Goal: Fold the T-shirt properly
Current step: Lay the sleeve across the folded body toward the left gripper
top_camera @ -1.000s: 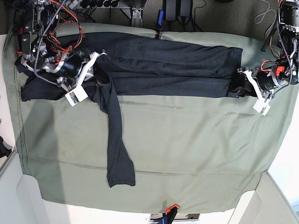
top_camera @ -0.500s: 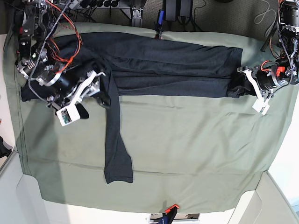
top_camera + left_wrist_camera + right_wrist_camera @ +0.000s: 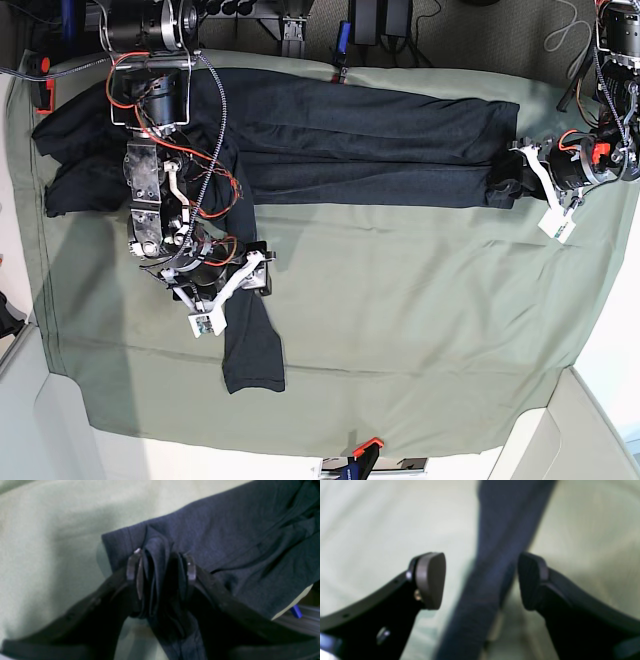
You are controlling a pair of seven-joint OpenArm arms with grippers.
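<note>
T-shirt [image 3: 225, 542] hem bunches pinched in left claw [image 3: 161, 566]; right claw [image 3: 481, 580] gapes over sleeve; no readable writing.

T-shirt [image 3: 370, 140] charcoal-black, heathered; table cloth [image 3: 420, 300] pale sage-green.

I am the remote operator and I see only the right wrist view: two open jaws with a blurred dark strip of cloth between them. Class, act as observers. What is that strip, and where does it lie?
Observer: It is one long sleeve of the T-shirt, running from the shirt's body down across the green table cloth towards the near edge.
Operator: Is the right gripper holding the sleeve?
Observer: No. The right gripper hovers over the sleeve's lower half, jaws apart, fabric lying flat.
Operator: What is the other arm doing?
Observer: The left gripper is clamped on a bunched fold at the shirt's opposite end.
</note>
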